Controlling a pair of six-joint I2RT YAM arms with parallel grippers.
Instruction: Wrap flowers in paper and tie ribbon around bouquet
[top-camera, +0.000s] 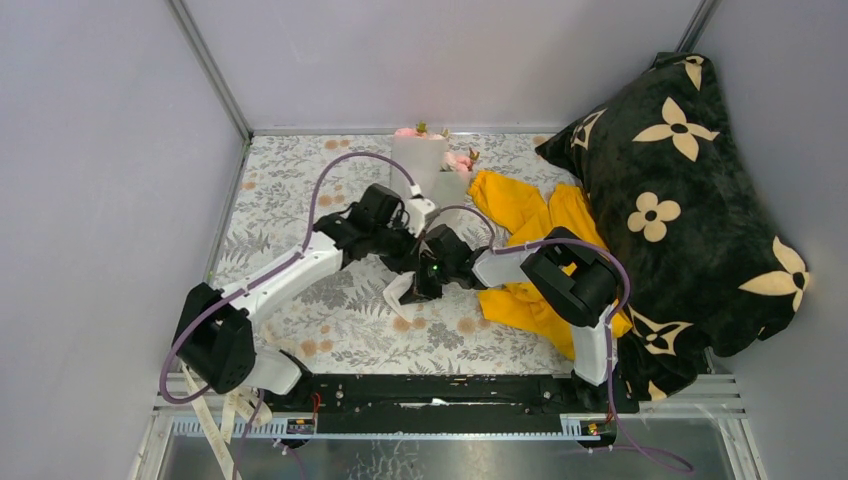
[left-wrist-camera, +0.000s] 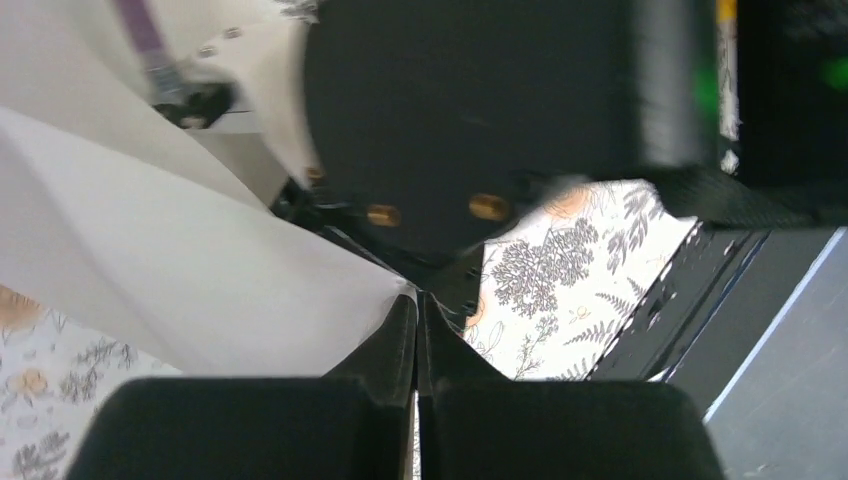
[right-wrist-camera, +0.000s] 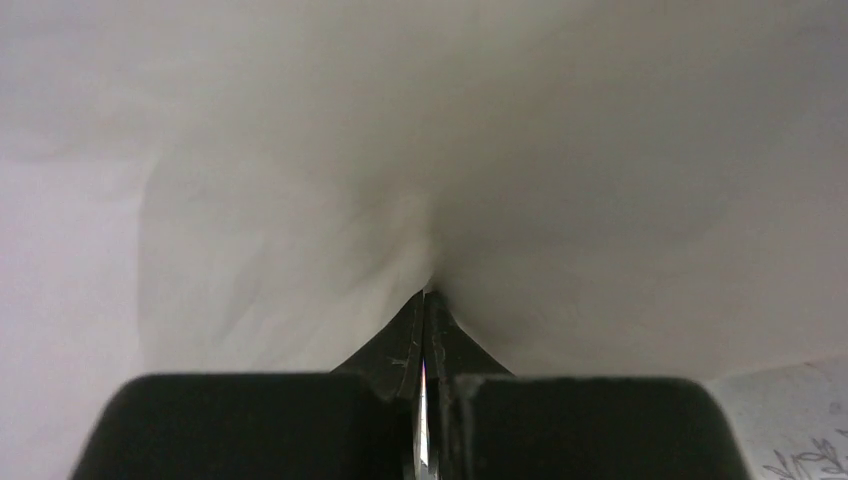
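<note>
The pale pink flowers (top-camera: 458, 160) lie at the back of the table on the translucent white paper (top-camera: 420, 168). The sheet runs forward under both grippers, and a white fold of it shows below them. My left gripper (top-camera: 404, 262) (left-wrist-camera: 417, 297) is shut, with a corner of the paper (left-wrist-camera: 200, 280) pinched at its fingertips. Directly opposite and almost touching it, my right gripper (top-camera: 418, 283) (right-wrist-camera: 427, 293) is shut on the paper (right-wrist-camera: 300, 200), which puckers at the tips and fills that view. The cream ribbon (top-camera: 212, 418) hangs off the near left edge, beside the left arm's base.
A yellow garment (top-camera: 530, 215) lies right of the grippers, partly under the right arm. A big black pillow (top-camera: 690, 200) with cream flower shapes fills the right side. Grey walls close the back and both sides. A floral tablecloth (top-camera: 290, 190) covers the table.
</note>
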